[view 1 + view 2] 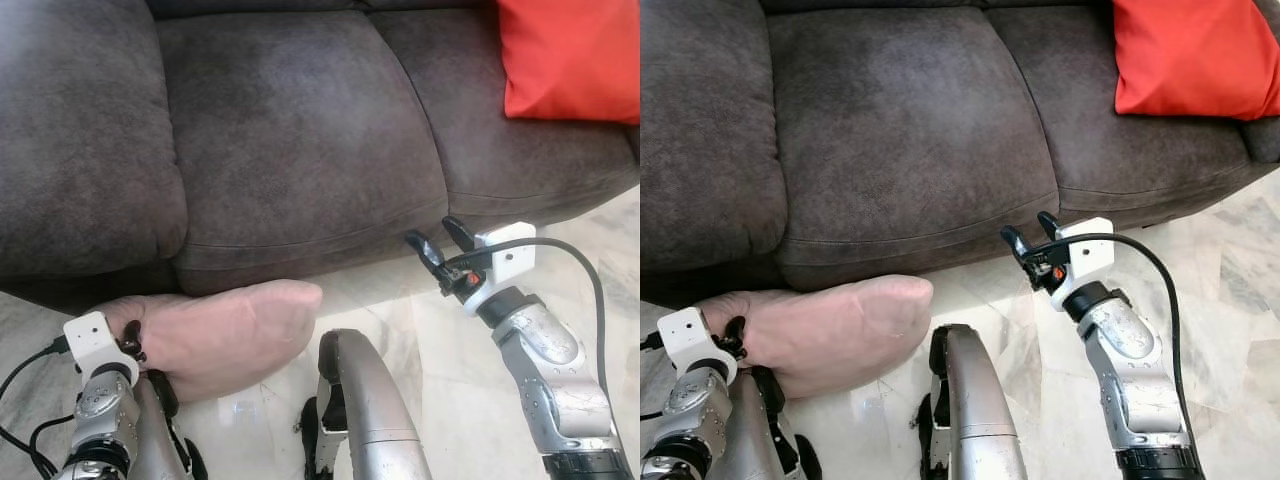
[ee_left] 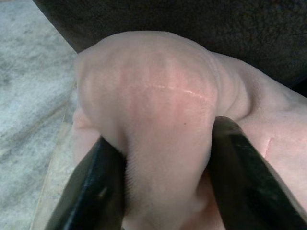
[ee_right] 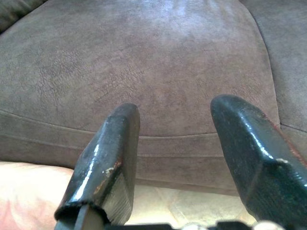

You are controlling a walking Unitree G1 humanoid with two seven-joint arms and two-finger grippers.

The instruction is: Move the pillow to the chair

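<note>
A pale pink pillow [image 1: 225,330] hangs low in front of the dark brown sofa [image 1: 300,130], above the marble floor. My left gripper [image 2: 158,187] is shut on one end of it, and its black fingers [image 2: 91,191] pinch a bunched fold of the fabric. My right gripper [image 1: 440,240] is raised near the sofa's front edge, to the right of the pillow. It stands open with nothing between its fingers [image 3: 108,163], facing the seat cushion [image 3: 153,62].
A red-orange cushion [image 1: 570,55] lies on the sofa's right seat. Pale marble floor [image 1: 440,350] runs before the sofa. My own silver body part [image 1: 365,400] shows low in the middle.
</note>
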